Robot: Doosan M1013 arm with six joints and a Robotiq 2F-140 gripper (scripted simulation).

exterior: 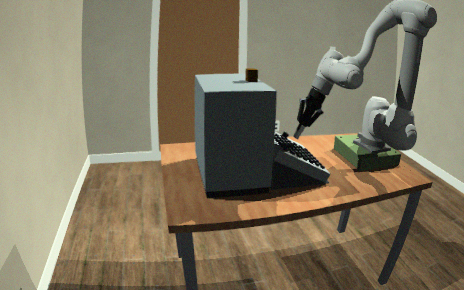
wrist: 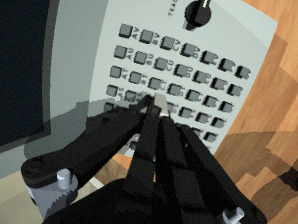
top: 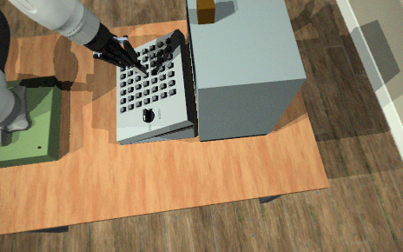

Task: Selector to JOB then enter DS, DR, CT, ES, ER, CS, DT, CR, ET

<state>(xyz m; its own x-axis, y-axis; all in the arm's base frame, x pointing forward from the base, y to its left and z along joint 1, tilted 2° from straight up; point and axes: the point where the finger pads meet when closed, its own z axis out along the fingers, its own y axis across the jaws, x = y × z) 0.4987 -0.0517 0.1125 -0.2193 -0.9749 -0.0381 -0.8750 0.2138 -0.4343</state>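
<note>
The keypad [top: 135, 126] [exterior: 320, 175] [wrist: 240, 25] carries rows of dark grey keys; no visible key is lit. The black selector knob [top: 148, 115] [wrist: 198, 13] has its white line toward the top of the wrist view, away from the TEACH print at its left. My gripper [top: 145, 75] [exterior: 298, 135] [wrist: 157, 102] is shut and empty. Its tips are over the S row, just past the CT key [wrist: 154, 83], around where CS and DS lie. They hide the key under them; whether they touch it I cannot tell. The DT key [wrist: 174, 90] shows beside them. Lower rows are mostly hidden by the fingers.
A large grey-blue cabinet [top: 243, 56] [exterior: 237, 140] stands right behind the keypad, with a small brown-orange block [top: 206, 11] [exterior: 251, 75] on top. The arm's green base [top: 36, 143] [exterior: 350, 147] is on the other side of the wooden table [top: 174, 174] [exterior: 350, 195].
</note>
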